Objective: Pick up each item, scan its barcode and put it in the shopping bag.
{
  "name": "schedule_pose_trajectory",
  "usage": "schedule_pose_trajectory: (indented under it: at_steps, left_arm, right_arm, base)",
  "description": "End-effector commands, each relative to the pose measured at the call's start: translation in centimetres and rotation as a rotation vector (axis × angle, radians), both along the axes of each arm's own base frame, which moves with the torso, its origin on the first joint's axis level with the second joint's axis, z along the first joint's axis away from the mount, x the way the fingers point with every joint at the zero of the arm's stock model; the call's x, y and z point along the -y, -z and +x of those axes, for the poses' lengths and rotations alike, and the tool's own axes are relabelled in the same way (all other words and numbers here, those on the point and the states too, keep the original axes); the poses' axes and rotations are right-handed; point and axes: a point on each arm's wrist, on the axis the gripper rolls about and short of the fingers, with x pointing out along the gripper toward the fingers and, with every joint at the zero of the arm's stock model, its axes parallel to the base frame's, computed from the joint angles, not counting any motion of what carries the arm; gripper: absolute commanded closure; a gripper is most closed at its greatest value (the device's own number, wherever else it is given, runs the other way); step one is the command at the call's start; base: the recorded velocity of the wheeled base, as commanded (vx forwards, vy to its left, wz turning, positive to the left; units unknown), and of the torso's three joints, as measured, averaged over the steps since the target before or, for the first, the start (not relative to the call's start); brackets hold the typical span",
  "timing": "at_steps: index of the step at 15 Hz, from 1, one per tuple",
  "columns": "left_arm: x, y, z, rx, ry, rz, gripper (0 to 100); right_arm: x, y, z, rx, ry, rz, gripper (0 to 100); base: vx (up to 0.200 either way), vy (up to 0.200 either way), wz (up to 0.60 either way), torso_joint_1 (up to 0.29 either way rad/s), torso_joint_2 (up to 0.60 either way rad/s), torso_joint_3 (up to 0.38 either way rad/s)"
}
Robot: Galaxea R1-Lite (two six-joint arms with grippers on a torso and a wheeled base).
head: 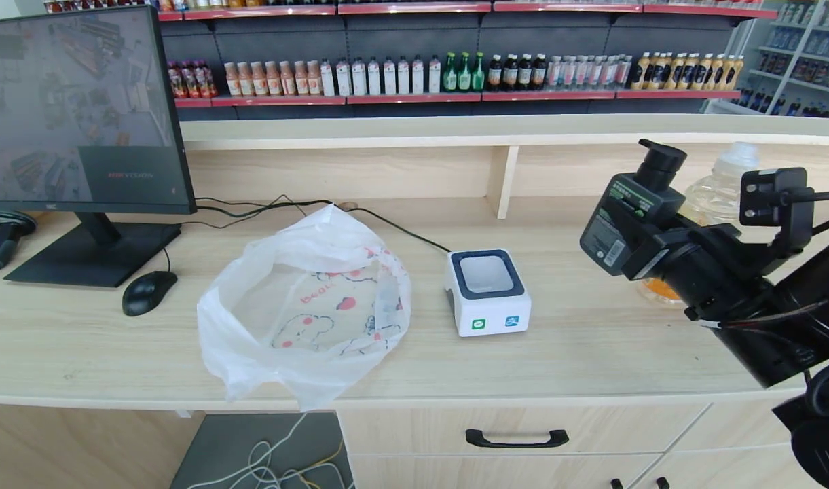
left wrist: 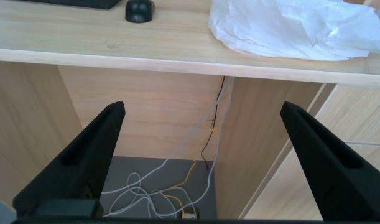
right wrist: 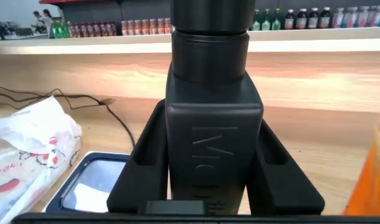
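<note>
Two right fingers (right wrist: 142, 169) clamp the black pump bottle (right wrist: 211, 118).

The right arm (head: 760, 319) is built of thick matte-black rounded segments, crossed by thin black cables and one white band near the wrist. A boxy black bracket (head: 774, 197) is mounted on it. The left gripper (left wrist: 202, 109) is formed by two black wedge-shaped fingers (left wrist: 84, 162), each grooved along the inner face.

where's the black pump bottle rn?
Head view, robot's right: black pump bottle held in the right gripper above the counter, right of the scanner.
</note>
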Motion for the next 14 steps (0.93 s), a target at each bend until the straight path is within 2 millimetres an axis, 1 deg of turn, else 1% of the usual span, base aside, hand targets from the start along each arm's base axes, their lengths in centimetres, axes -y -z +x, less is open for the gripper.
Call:
schedule_pose_trajectory:
  at_steps: [1, 8, 13, 14]
  left_arm:
    - [0.00, 0.00, 0.00, 0.001, 0.001, 0.000, 0]
    - [0.00, 0.00, 0.00, 0.001, 0.000, 0.000, 0]
    - [0.00, 0.00, 0.00, 0.001, 0.000, 0.000, 0]
    - [0.00, 0.00, 0.00, 0.001, 0.000, 0.000, 0]
  right_arm:
    - [0.72, -0.55, -0.45, 0.019, 0.020, 0.011, 100]
    - [0.92, -0.76, -1.05, 0.025, 0.020, 0.013, 100]
    - [0.97, -1.03, -1.21, 0.035, 0.020, 0.016, 100]
    - [0.96, -0.99, -1.18, 0.033, 0.020, 0.016, 100]
  base:
    - [-0.200, 0.000, 0.00, 0.002, 0.00, 0.002]
    - [-0.200, 0.000, 0.00, -0.001, 0.00, 0.005]
    - [0.000, 0.000, 0.00, 0.000, 0.00, 0.000]
    - [0.000, 0.200, 0.00, 0.017, 0.00, 0.002]
